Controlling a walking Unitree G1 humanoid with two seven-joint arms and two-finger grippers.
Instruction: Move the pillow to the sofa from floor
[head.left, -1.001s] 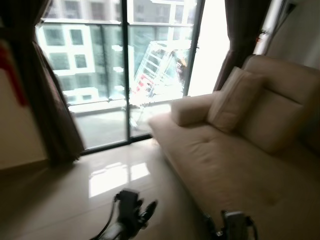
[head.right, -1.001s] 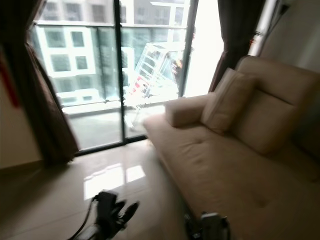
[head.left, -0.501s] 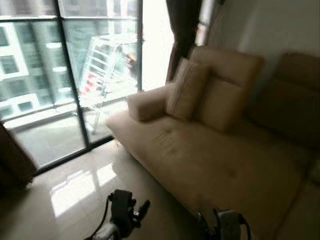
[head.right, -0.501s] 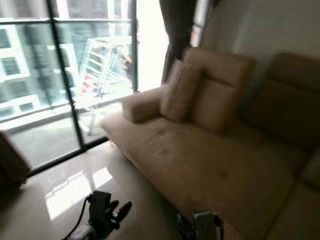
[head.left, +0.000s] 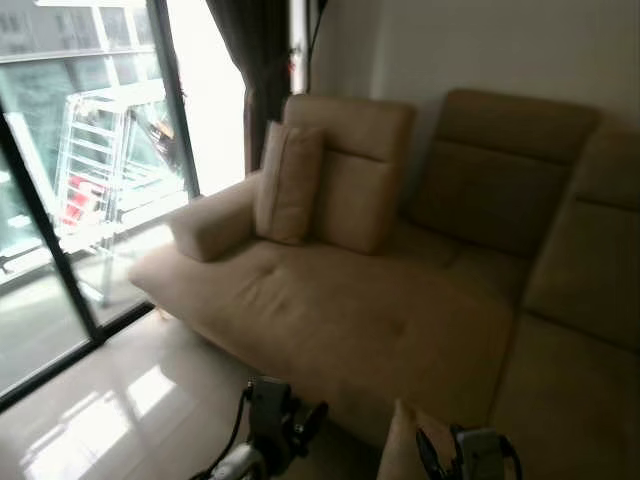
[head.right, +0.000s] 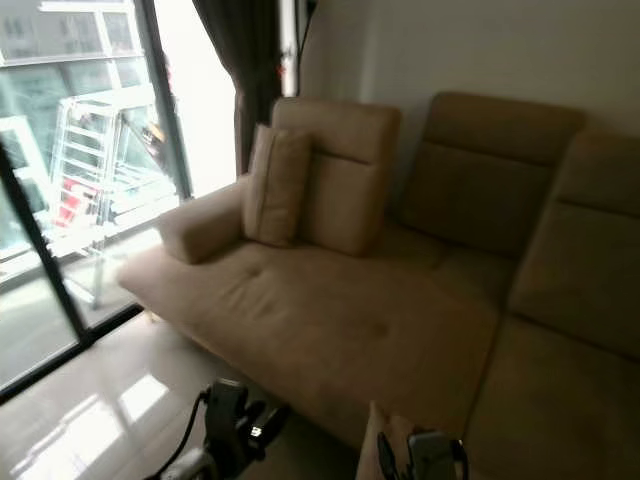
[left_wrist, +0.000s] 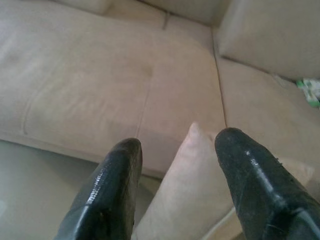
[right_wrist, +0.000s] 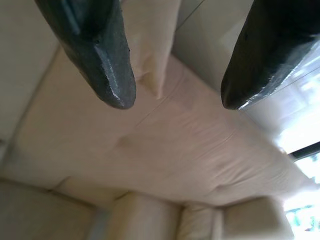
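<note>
the whole view has swung right since 1 second ago, off the balcony glass and onto the sofa (head.left: 330, 310): the robot has turned. that brings the pillow (head.left: 405, 445) into sight, on the floor against the sofa's front. the left gripper (left_wrist: 175, 145) and right gripper (right_wrist: 177, 102) hang spread apart, holding nothing.

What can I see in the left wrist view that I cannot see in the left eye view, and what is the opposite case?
Left wrist view: a close look at the left gripper, its fingers open, and a small green item in a sofa seam.

Left eye view: the window, the dark curtain, the upright cushion and the right gripper.

Both: the beige sofa and the pillow below its front edge.
</note>
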